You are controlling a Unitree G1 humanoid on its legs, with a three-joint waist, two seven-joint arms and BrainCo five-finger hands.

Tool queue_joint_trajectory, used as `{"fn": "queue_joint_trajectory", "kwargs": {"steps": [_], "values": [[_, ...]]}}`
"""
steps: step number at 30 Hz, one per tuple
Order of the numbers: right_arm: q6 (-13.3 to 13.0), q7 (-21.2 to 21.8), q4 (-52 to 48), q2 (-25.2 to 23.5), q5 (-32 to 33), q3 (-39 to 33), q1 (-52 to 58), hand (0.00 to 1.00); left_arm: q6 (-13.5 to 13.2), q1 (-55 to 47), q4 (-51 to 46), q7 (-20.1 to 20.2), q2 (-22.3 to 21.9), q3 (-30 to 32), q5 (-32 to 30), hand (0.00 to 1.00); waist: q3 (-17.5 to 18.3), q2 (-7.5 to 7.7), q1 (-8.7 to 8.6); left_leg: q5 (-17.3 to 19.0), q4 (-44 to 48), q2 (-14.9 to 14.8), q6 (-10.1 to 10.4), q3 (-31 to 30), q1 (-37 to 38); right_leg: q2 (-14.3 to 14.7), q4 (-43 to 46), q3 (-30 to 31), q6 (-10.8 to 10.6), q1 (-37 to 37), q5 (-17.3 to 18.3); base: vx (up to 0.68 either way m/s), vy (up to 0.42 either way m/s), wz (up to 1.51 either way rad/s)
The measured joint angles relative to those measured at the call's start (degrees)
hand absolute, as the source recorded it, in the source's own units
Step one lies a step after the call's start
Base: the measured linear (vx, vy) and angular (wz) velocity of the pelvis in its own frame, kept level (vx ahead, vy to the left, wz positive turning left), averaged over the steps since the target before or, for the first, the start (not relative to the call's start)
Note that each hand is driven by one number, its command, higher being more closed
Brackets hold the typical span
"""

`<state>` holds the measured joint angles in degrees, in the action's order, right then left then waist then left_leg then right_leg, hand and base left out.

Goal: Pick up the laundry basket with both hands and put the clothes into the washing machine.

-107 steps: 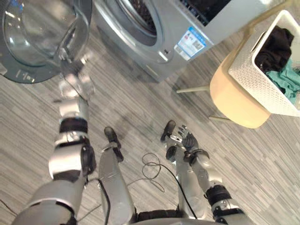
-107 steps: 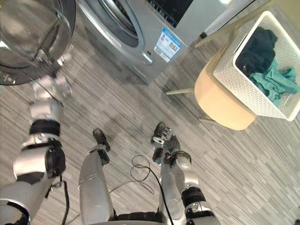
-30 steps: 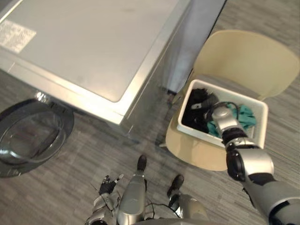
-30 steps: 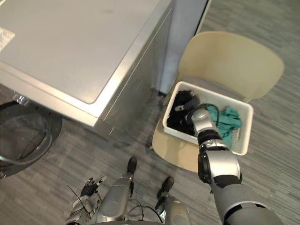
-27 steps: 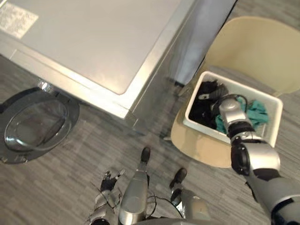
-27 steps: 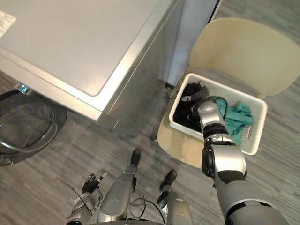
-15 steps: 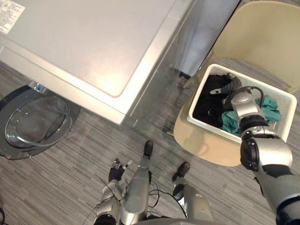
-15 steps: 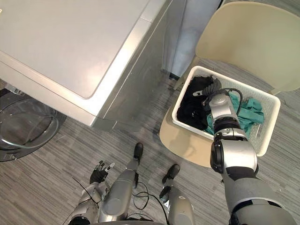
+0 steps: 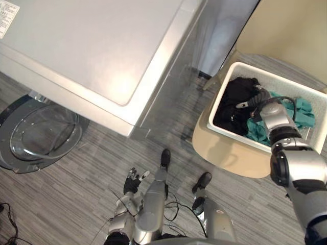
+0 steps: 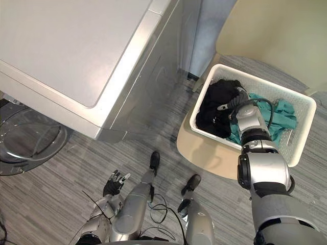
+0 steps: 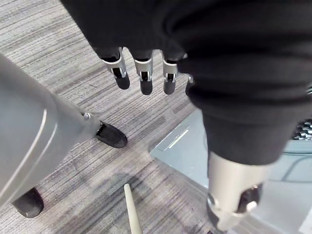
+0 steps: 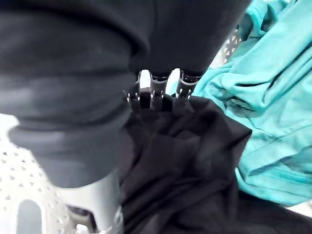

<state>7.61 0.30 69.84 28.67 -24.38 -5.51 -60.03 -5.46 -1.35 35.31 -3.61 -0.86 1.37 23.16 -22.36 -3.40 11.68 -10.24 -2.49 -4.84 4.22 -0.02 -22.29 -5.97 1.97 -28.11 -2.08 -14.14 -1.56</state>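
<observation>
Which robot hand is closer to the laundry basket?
Right. The right robot hand is inside the laundry basket, on the black clothes. The left robot hand hangs low over the floor, far from the basket.

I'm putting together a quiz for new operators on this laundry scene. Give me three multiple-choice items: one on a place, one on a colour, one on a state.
1. Where does the basket stand? A on a shelf; B on a table; C on a chair.
2. What colours are the clothes in it? A black and teal; B red and white; C yellow and grey.
3. How is the door of the washing machine? A shut; B open; C missing.

Answers: C, the basket rests on the cream seat. A, a black garment lies beside a teal garment. B, the glass door is swung out from the front.
</observation>
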Motion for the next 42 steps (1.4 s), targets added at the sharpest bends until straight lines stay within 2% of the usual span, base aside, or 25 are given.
{"fn": "queue_joint_trajectory", "kwargs": {"steps": [3,11,12,16,20,28,31,35,37,39,42], "values": [[-0.1,0.3,2.1,1.2,0.0,2.7,0.9,0.00,0.0,-0.1,-2.1,1.0,0.1,-2.4,1.1,0.00,-0.3,-0.58,0.21,-1.3,-1.9,0.1,0.0,-0.6,-0.2,0.0,0.0,-0.2,0.0,-0.8,0.0,0.02,0.025,0.06],[-0.5,0.9,4.2,2.6,-0.5,8.9,1.4,0.00,0.0,-0.3,-6.3,2.1,0.0,-5.7,3.9,0.00,-0.7,-1.57,0.71,-2.0,-2.7,0.4,0.2,-1.4,-1.4,-0.2,0.3,-0.3,-0.1,-2.2,0.1,0.03,0.020,0.03],[-0.5,0.7,4.2,2.7,-0.5,9.0,1.4,1.00,0.0,-0.3,-6.8,2.2,0.0,-6.1,3.9,0.00,-0.8,-1.77,0.84,-2.0,-2.7,0.4,0.2,-1.4,-1.4,-0.2,0.3,-0.3,-0.1,-2.2,0.1,0.00,0.000,0.00],[-0.5,-2.0,4.2,3.7,-0.5,10.6,1.5,1.00,0.0,-0.3,-10.9,2.3,0.0,-9.2,5.5,0.00,-1.3,-2.66,1.70,-2.1,-2.7,0.4,0.3,-1.6,-1.5,-0.2,0.4,-0.2,-0.2,-2.3,0.2,0.00,0.008,0.01],[-0.4,-3.2,5.2,3.6,-0.4,10.4,1.4,1.00,0.0,-0.3,-14.0,2.3,0.0,-11.4,6.7,0.00,-1.3,-2.70,1.72,-2.1,-2.7,0.5,0.2,-1.8,-1.5,-0.3,1.2,-0.3,-0.4,-2.4,0.9,0.03,0.022,0.06],[-0.1,-4.5,5.2,0.3,2.8,8.2,1.8,1.00,0.0,-0.3,-16.9,2.0,-0.1,-12.5,7.3,0.00,-1.1,-2.93,1.63,-2.1,-2.6,0.5,0.2,-0.8,1.0,-0.4,1.2,0.5,-0.3,-0.4,1.0,0.04,0.015,-0.05],[0.0,-5.5,0.9,-1.7,4.1,5.6,3.5,1.00,0.0,-0.5,-16.9,1.2,-0.1,-12.5,5.6,0.00,-1.1,-2.92,1.43,-2.1,-2.6,0.3,0.2,0.5,4.1,-0.4,1.3,1.6,-0.2,2.1,1.1,0.00,0.015,-0.13],[-0.3,-6.6,-4.0,-3.0,4.2,0.3,4.2,1.00,0.1,-3.0,-17.9,1.2,1.4,-14.9,1.2,0.00,-1.0,-2.86,-0.92,-2.0,-2.7,-0.1,0.2,0.6,7.5,-0.2,2.0,1.9,0.1,5.0,1.6,-0.04,0.013,0.00],[-0.3,-6.8,-4.2,-3.1,4.3,-1.2,4.3,1.00,0.2,-4.2,-17.9,2.5,2.9,-16.7,-0.9,0.00,-0.5,-2.79,-1.73,-2.0,-2.8,-0.2,0.2,0.7,8.8,-0.1,2.3,2.1,0.1,6.1,1.8,-0.07,0.023,-0.03],[-0.3,-6.9,-5.3,-3.1,4.6,-1.8,4.9,1.00,0.3,-5.3,-17.9,3.5,4.0,-18.4,-2.1,0.00,0.5,-2.73,-2.17,-1.3,-2.8,-0.5,-0.7,1.5,10.0,0.1,2.6,2.7,0.0,6.9,2.0,-0.08,0.026,-0.10],[-0.3,-6.9,-12.2,-3.4,4.6,-1.9,8.7,1.00,0.9,-7.4,-18.1,6.2,5.9,-21.1,-3.9,0.00,4.2,-2.03,-3.79,-1.2,-2.9,-0.4,-0.9,2.2,11.1,-0.1,2.7,3.5,-0.2,7.5,2.1,-0.02,0.032,-0.06]]}}
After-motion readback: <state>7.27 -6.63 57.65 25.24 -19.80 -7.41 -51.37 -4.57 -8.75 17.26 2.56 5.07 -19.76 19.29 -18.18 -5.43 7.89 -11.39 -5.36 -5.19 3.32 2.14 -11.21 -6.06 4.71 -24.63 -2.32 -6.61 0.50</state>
